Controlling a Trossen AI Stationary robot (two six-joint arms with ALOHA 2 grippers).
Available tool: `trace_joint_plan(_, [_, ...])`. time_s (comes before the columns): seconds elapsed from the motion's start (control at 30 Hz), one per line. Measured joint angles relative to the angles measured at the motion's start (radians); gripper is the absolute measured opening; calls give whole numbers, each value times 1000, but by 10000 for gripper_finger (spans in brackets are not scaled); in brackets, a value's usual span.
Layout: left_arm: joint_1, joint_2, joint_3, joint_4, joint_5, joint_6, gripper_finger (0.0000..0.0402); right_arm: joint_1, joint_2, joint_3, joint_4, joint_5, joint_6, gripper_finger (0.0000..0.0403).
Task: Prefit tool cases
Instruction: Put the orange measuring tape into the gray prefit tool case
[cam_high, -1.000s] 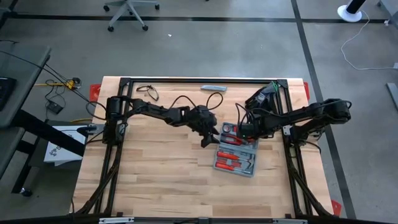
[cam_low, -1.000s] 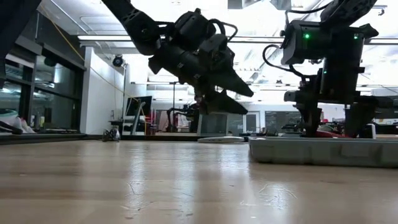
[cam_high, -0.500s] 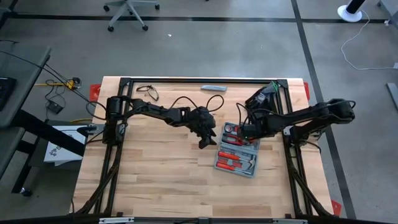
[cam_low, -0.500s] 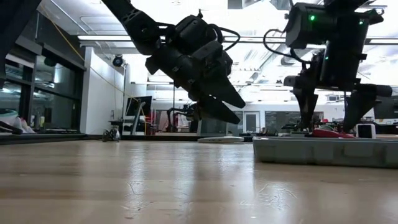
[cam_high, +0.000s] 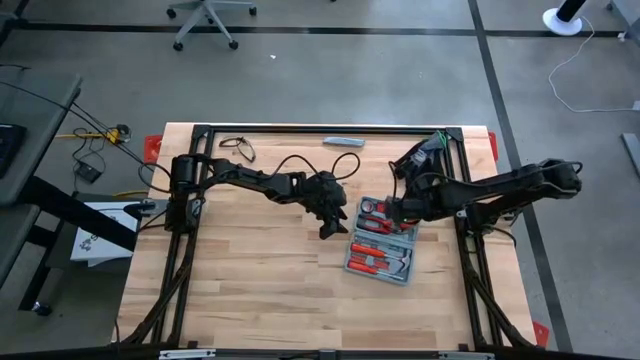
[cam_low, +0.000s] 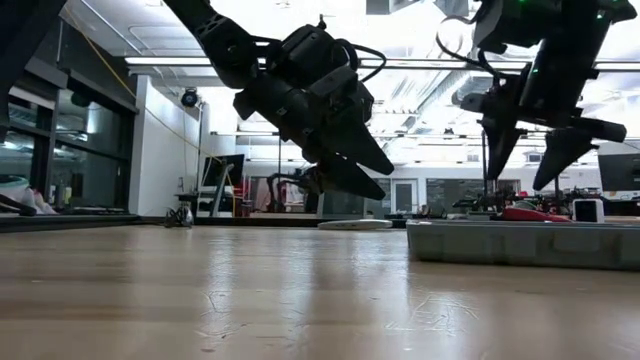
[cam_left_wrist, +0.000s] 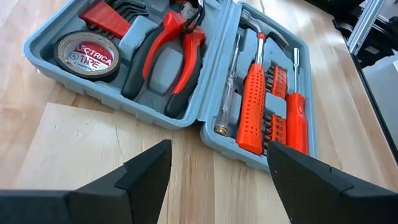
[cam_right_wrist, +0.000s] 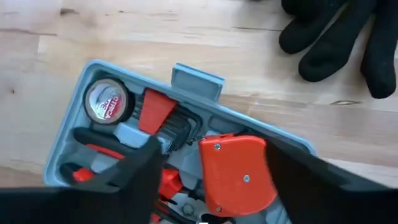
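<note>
right gripper (cam_low: 528, 150) is lifting clear of the case (cam_high: 379, 240), jaws open and empty. case is lying open on the table (cam_high: 250, 290), red tape measure not seated. left gripper (cam_low: 355, 160) is hovering beside it, also open. fitting not done; tape measure probably next.

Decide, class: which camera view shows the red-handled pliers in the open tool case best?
The left wrist view: the pliers' handles lie fully visible in their recess of the tool case, beside the tape roll. The high view shows only small red shapes, the low view only the case's side wall, and the right wrist view mostly hides them.
</note>
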Motion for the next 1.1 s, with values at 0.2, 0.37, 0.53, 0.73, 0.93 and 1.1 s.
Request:
trace_joint_plan(0.2, [0, 0, 0, 0, -3, 0, 255, 0, 5, -1, 49, -19, -40, 92])
trace_joint_plan(0.37, [0, 0, 0, 0, -6, 0, 255, -12, 19, -1, 139, -32, -131, 11])
trace_joint_plan(0.53, [0, 0, 0, 1, -8, 0, 255, -41, 87, -1, 191, -88, -190, 2])
trace_joint_plan(0.73, [0, 0, 0, -6, -8, 0, 255, -62, 149, -2, 178, -113, -200, 0])
trace_joint_plan(0.93, [0, 0, 0, -48, -9, 9, 255, -62, 156, -2, 105, -129, -179, 0])
trace_joint_plan(1.1, [0, 0, 0, -63, -10, 25, 255, -62, 156, -2, 44, -127, -146, 0])
